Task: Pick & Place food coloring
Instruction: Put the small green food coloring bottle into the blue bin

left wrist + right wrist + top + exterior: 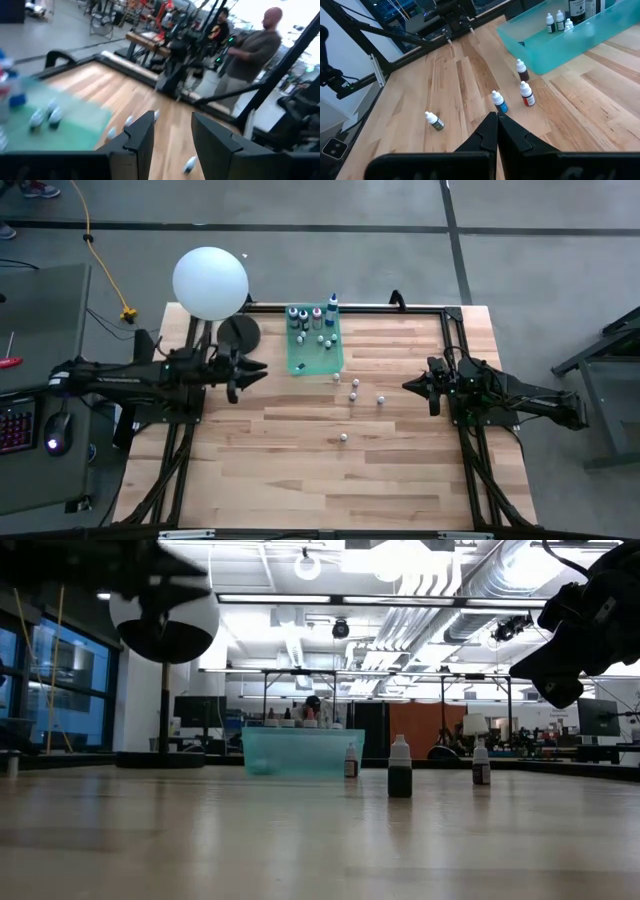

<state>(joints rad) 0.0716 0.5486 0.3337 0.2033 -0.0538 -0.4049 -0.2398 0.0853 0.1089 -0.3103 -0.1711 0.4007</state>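
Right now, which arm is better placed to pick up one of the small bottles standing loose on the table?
Probably the right arm: its claw points at the loose bottles from close by. The left claw hovers beside the green tray.

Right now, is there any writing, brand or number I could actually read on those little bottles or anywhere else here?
No text reads clearly in any view.
Loose bottles on the table: coloured labels, print too small to read.
Large dark bottle in the green tray: white marks on its label, illegible.
Keyboard beside the table: keys too small to read.
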